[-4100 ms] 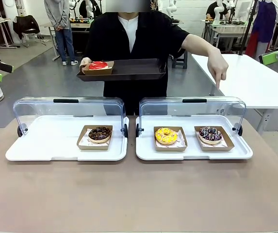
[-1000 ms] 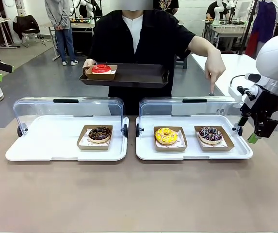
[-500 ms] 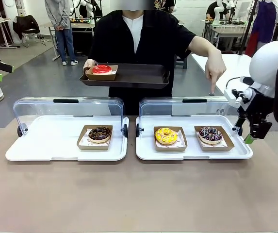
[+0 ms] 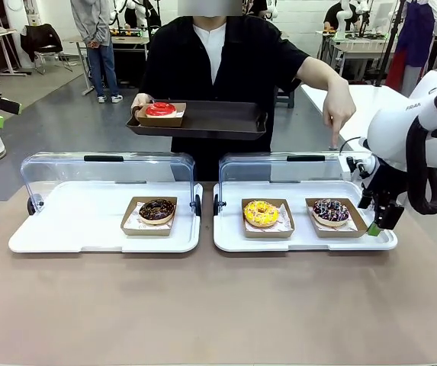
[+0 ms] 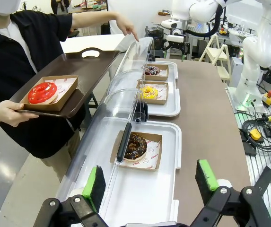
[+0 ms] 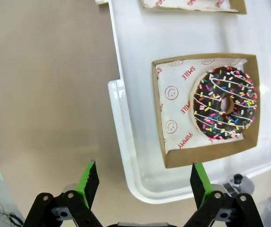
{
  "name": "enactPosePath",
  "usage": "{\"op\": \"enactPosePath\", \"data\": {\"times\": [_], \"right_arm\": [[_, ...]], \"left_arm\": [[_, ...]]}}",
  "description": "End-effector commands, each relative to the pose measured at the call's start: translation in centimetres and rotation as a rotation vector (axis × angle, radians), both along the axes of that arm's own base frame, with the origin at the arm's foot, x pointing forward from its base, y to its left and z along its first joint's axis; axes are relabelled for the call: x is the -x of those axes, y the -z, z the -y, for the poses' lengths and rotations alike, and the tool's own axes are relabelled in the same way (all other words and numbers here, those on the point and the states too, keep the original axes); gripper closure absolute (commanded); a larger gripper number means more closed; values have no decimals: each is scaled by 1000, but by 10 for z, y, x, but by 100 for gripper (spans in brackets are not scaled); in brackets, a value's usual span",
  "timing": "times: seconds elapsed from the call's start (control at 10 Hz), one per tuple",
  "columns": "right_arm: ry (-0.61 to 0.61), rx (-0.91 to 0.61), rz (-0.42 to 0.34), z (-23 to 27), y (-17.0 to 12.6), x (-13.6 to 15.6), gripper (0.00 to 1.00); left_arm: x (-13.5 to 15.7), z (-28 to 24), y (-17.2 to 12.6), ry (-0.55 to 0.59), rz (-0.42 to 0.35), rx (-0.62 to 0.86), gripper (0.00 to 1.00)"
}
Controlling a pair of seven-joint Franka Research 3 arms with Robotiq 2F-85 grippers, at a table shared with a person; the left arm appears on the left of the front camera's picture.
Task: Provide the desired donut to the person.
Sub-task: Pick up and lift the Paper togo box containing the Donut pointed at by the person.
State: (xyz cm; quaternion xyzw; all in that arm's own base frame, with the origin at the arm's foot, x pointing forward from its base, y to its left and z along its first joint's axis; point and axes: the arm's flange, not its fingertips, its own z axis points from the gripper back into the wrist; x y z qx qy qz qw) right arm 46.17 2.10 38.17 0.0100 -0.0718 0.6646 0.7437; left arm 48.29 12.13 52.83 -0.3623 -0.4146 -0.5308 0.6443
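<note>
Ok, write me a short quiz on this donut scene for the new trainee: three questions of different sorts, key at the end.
1. Pick one: the person's hand points down over which donut?
A) the yellow donut
B) the sprinkled chocolate donut
C) the red donut
2. True or false: the right gripper is shut on a donut box.
3. Fill in the number: the left case holds ____ donut(s).

Key
1. B
2. False: its jaws stand open, holding nothing.
3. One
</note>
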Motion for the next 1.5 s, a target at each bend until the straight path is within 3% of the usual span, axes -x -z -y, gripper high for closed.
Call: {"op": "enactPosePath", "data": {"times": [0.0,0.6,1.4], "right_arm": [[5,6,17,0,15,-2,0],[3,44,11,-6,50,-17,0],[36,70,37,6,52,-41,0]], "left_arm": [[0,-1,-1,-5,7,10,0],[0,-1,-1,-5,7,10,0],[0,-1,-1,-5,7,10,0]]}}
